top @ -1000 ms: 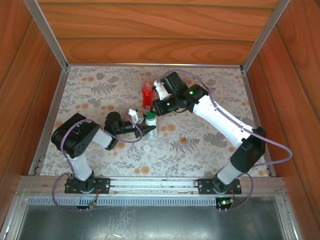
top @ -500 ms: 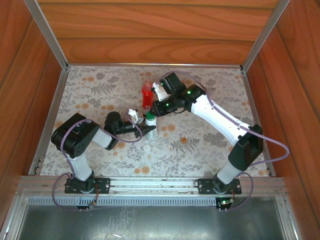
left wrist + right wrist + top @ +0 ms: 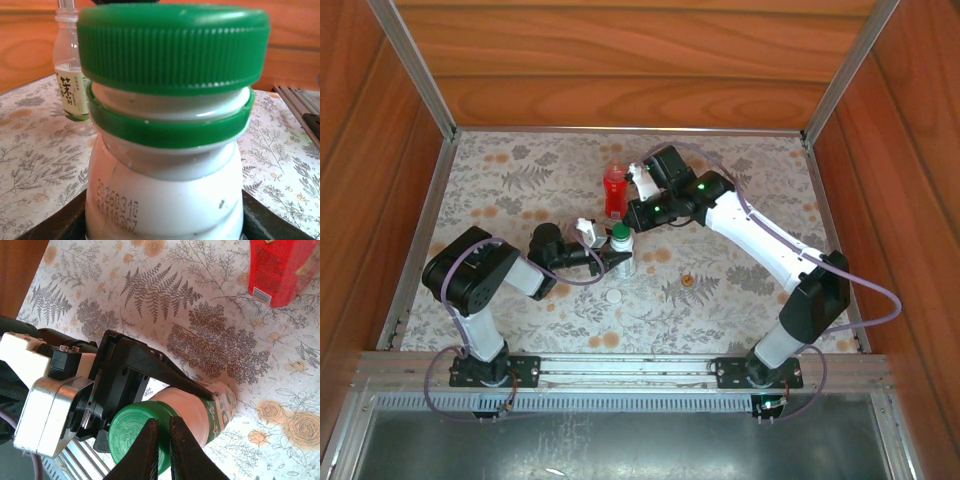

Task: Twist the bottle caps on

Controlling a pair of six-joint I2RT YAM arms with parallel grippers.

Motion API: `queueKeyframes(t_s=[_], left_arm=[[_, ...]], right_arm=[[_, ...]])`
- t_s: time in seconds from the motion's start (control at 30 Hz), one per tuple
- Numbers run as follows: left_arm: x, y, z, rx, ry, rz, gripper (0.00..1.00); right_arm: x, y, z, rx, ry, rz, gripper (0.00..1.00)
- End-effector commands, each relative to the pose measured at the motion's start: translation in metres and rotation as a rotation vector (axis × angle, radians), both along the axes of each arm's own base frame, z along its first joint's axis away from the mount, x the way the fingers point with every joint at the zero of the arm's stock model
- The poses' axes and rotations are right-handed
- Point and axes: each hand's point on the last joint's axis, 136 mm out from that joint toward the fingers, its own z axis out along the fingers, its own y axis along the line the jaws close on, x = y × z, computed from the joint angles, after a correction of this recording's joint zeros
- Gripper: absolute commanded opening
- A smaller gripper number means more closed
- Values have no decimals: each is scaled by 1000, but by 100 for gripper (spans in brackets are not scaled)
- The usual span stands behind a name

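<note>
On the patterned cloth, left fingers clamp the green-capped bottle; right fingers sit pinched together at its cap.

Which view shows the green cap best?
The left wrist view: the green cap is close and sharp, with its ridged side and the ring below it. The right wrist view shows its top, partly behind the right gripper. The top external view shows it as a small green dot.
</note>
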Motion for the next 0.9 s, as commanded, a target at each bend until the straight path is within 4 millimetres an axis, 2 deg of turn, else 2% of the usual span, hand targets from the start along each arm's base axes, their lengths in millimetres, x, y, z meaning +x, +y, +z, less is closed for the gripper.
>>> queueKeyframes(t_s=[0.0, 0.17, 0.33, 0.5, 0.63, 0.8, 0.87], left_arm=[[0, 0, 2, -3, 29, -11, 54], [1, -1, 2, -3, 30, -10, 55], [1, -2, 1, -2, 32, -14, 54], [1, -2, 0, -1, 38, -21, 55], [1, -2, 0, -1, 36, -22, 55], [0, -2, 1, -1, 37, -25, 54], [0, -2, 1, -1, 36, -23, 55]], right_arm=[[-25, -11, -21, -46, 116, 21, 11], [-39, -9, -16, 4, 158, 35, 11], [-42, -8, 1, 62, 136, 37, 15], [-22, -9, 15, 88, 50, -16, 24], [-5, -7, 12, 82, 55, -38, 28], [5, -1, 4, 71, 79, -21, 28], [3, 2, 3, 78, 94, -4, 24]])
